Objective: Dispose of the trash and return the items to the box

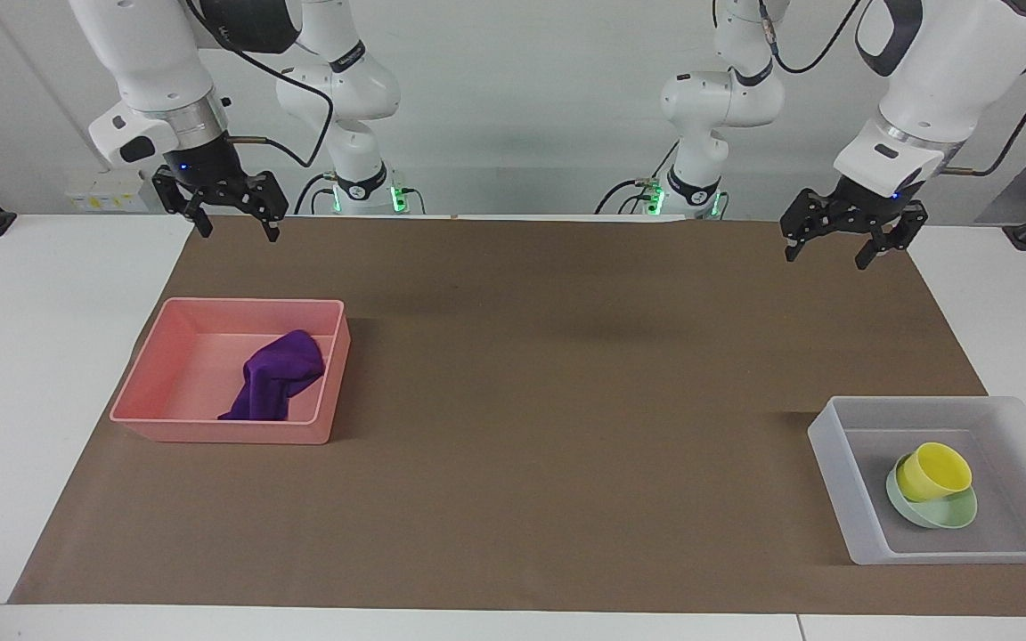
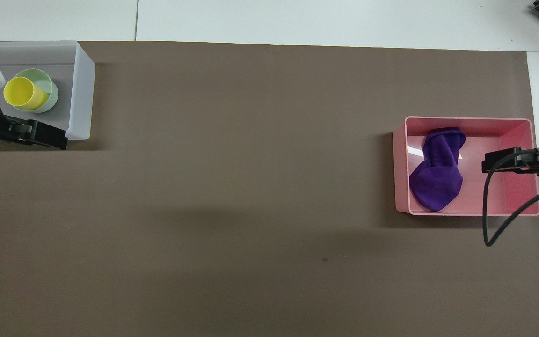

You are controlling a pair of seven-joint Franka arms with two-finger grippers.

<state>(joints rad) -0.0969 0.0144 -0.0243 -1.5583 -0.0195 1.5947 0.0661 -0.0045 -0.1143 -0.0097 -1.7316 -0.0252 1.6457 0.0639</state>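
The purple cloth [image 1: 274,385] lies crumpled inside the pink tray [image 1: 228,434] at the right arm's end of the table. The yellow cup [image 1: 933,470] lies tilted in the mint-green bowl [image 1: 945,515], inside the translucent box [image 1: 834,463] at the left arm's end. My right gripper [image 1: 240,233] is open and empty, raised over the mat's edge near the robots. My left gripper [image 1: 825,258] is open and empty, raised over the mat at its own end. The overhead view shows the cloth [image 2: 438,175], cup [image 2: 21,92], bowl [image 2: 50,91], box [image 2: 82,84] and pink tray [image 2: 468,120].
A brown mat [image 1: 566,401] covers most of the white table [image 1: 41,356]. The pink tray and the box sit on it at its two ends.
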